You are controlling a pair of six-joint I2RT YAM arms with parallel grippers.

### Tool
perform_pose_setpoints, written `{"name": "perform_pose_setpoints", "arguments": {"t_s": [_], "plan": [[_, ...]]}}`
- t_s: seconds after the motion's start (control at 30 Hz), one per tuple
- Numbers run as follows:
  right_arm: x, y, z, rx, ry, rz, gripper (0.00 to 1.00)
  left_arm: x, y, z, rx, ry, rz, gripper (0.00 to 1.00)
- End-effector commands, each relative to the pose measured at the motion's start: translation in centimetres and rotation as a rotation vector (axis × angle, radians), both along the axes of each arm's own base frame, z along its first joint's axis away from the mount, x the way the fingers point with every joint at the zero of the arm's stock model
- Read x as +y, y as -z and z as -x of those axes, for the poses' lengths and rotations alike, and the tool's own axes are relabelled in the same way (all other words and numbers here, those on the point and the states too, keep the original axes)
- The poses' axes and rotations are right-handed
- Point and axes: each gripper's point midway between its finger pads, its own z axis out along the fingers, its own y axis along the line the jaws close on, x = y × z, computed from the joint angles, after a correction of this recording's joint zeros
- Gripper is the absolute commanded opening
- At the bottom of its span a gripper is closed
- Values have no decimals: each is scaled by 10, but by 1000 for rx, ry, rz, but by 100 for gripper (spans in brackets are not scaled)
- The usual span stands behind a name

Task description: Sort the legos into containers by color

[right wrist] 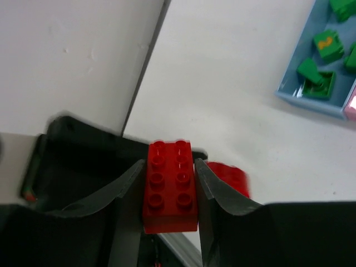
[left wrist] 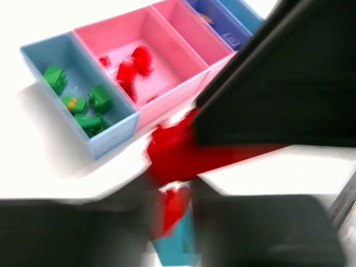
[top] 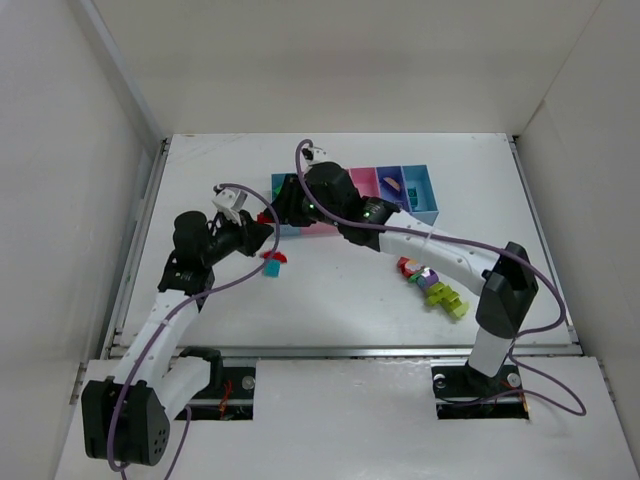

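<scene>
Top external view: a mixed pile of legos (top: 432,285) lies unsorted, nearer the arms than the containers (top: 420,195).

Left wrist view: green pieces (left wrist: 83,105) sit in the containers' end bin and red pieces (left wrist: 133,67) in the next. The left gripper (left wrist: 172,222) is nearly shut; whether it is still closing cannot be told.

Right wrist view: the right gripper (right wrist: 169,189) clamps a red brick (right wrist: 169,183) off the containers' green end.

The place looks like a robotics lab test cell: a white table (top: 340,300) boxed in by plain white wall panels (top: 60,200), with a cabled left arm (top: 165,320) and right arm (top: 450,255) bolted at its near edge.
</scene>
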Motion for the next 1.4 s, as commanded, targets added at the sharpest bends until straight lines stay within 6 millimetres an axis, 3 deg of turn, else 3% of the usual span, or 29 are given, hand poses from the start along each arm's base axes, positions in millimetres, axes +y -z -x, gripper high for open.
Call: {"name": "perform_pose_setpoints", "arguments": {"t_s": [0.0, 0.23, 0.33, 0.37, 0.47, 0.5, 0.53, 0.67, 0.73, 0.77, 0.8, 0.83, 0.87, 0.9, 1.03, 1.13, 1.23, 1.3, 1.37], "plan": [[14, -22, 9, -18, -41, -64, 0, -1, -16, -4, -65, 1, 22, 0], [7, -20, -4, -61, 21, -32, 0, 2, -4, 0, -26, -6, -3, 0], [-13, -20, -31, -65, 88, -28, 0, 6, 1, 1, -11, -27, -21, 0], [-30, -15, -52, -76, 148, -5, 0, 7, 3, 2, -8, -25, -29, 0], [-55, 9, -89, -85, 220, 66, 0, 9, 5, 3, -2, -33, -42, 0], [-68, 8, -106, -84, 254, 81, 0, 11, 8, 3, 3, -42, -53, 0], [-72, 26, -116, -72, 259, 127, 0, 11, 11, 4, 17, -41, -55, 0], [-93, 54, -150, -85, 349, 273, 0, 15, 15, 6, 22, -50, -92, 0], [-99, 53, -160, -105, 378, 334, 15, 18, 17, 7, 24, -60, -107, 0], [-98, 64, -163, -108, 360, 375, 31, 19, 20, 8, 29, -56, -119, 24], [-99, 63, -166, -116, 365, 392, 67, 19, 20, 8, 29, -56, -119, 41], [-101, 60, -168, -124, 374, 411, 91, 19, 22, 9, 29, -52, -131, 66], [-103, 60, -169, -126, 382, 415, 92, 19, 22, 9, 29, -52, -131, 66], [-103, 56, -170, -140, 377, 419, 100, 19, 22, 9, 29, -52, -131, 80], [-103, 22, -168, -228, 367, 402, 100, 19, 20, 8, 20, -52, -129, 97], [-89, -5, -151, -328, 296, 410, 100, 19, 20, 8, 20, -52, -129, 100], [-70, -9, -119, -411, 180, 445, 100, 25, 19, 4, 17, -100, -136, 100], [-55, 4, -94, -412, 40, 434, 100, 33, 16, 1, 22, -152, -143, 100], [-41, 58, -53, -360, -184, 454, 100, 44, 23, 1, 38, -193, -201, 95]]}}
